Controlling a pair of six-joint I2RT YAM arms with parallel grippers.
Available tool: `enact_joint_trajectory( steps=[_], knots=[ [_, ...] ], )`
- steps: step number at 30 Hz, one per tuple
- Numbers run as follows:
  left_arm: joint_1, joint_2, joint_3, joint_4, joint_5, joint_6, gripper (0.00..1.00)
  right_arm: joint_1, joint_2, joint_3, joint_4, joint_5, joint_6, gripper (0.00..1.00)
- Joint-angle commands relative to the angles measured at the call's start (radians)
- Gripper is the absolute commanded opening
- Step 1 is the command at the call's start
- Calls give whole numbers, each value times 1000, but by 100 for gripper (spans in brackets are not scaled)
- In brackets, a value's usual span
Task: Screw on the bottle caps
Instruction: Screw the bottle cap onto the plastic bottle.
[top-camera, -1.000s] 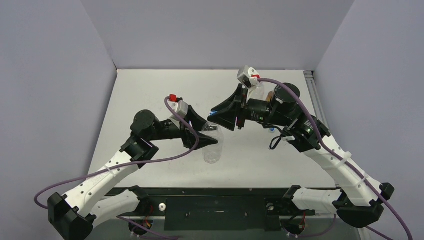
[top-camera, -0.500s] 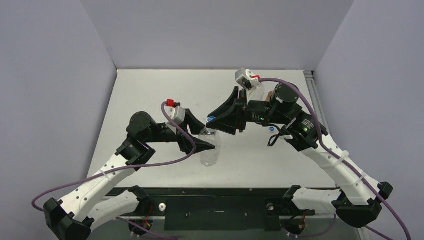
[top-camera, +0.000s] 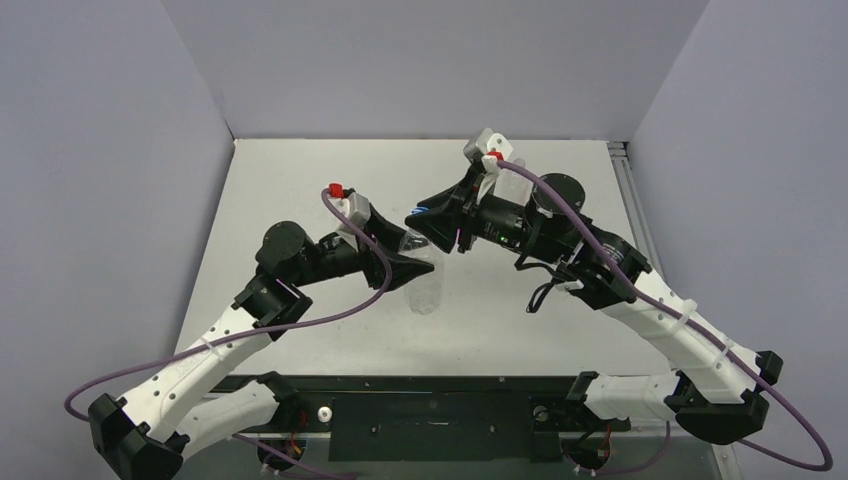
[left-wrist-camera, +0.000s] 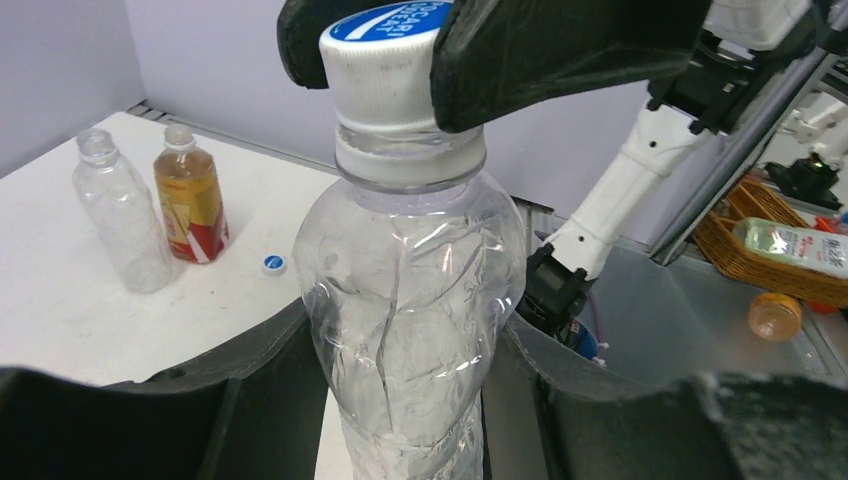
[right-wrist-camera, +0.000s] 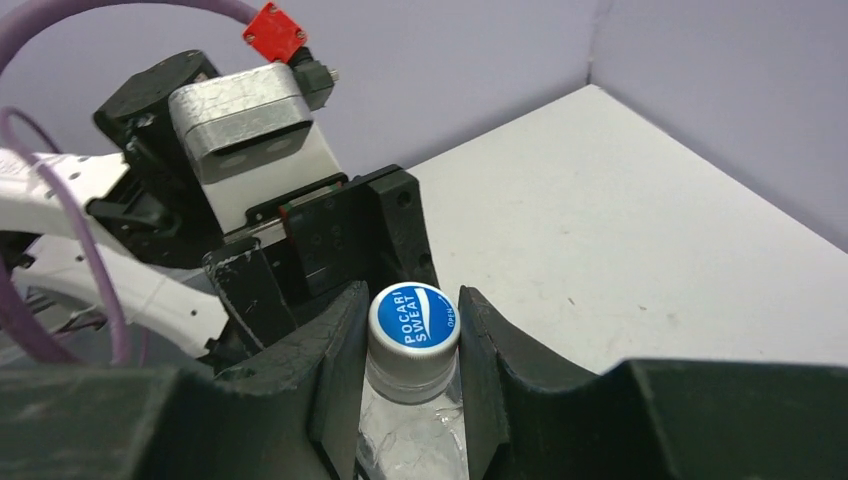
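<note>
My left gripper (top-camera: 412, 268) is shut on the body of a crinkled clear bottle (top-camera: 426, 288) and holds it upright at mid table; its fingers flank the bottle in the left wrist view (left-wrist-camera: 405, 310). A blue-and-white cap (right-wrist-camera: 413, 318) sits on the bottle's mouth. My right gripper (top-camera: 428, 228) is shut on that cap from the sides, seen in the right wrist view (right-wrist-camera: 413, 345) and in the left wrist view (left-wrist-camera: 385, 60). An amber bottle with a red band (left-wrist-camera: 190, 195) and a second clear, open bottle (left-wrist-camera: 120, 215) stand at the far right. A small blue-and-white cap (left-wrist-camera: 273, 264) lies beside them.
The second clear bottle (top-camera: 510, 178) shows partly behind the right arm in the top view. Grey walls enclose the table on three sides. A metal rail (top-camera: 625, 175) runs along the right edge. A wicker basket (left-wrist-camera: 775, 235) with bottles sits beyond the table.
My right gripper has turned slightly with the blue-and-white cap on the bottle's mouth. My left gripper has shifted the bottle slightly back and upright.
</note>
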Motion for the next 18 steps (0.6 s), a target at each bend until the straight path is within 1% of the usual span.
enact_joint_trajectory(
  steps=[1,3,5,6,7,8,9,10,12,15,18],
  knots=[
    [4,17,82,-53,-255,-5,2,74,28,3,-84,145,-44,0],
    [3,18,85,-69,-304,20,2,97,33,1,-88,215,-45,0],
    [2,17,81,-72,-316,57,2,107,40,0,-91,240,-37,0],
    [2,18,76,-73,-306,69,2,109,43,4,-93,244,-31,1],
    [1,20,72,-75,-293,94,2,109,50,10,-97,246,-22,6],
    [1,20,63,-82,-282,111,2,109,54,26,-109,248,-17,20],
    [1,20,58,-87,-269,141,2,109,60,35,-115,251,-5,28],
    [1,19,46,-93,-265,152,2,109,62,55,-126,254,2,46],
    [1,11,25,-100,-247,190,2,108,68,87,-146,254,19,62],
    [1,-3,0,-103,-219,223,2,109,62,124,-163,238,54,73],
    [1,-13,-24,-103,-186,242,2,106,45,132,-168,231,70,76]
  ],
)
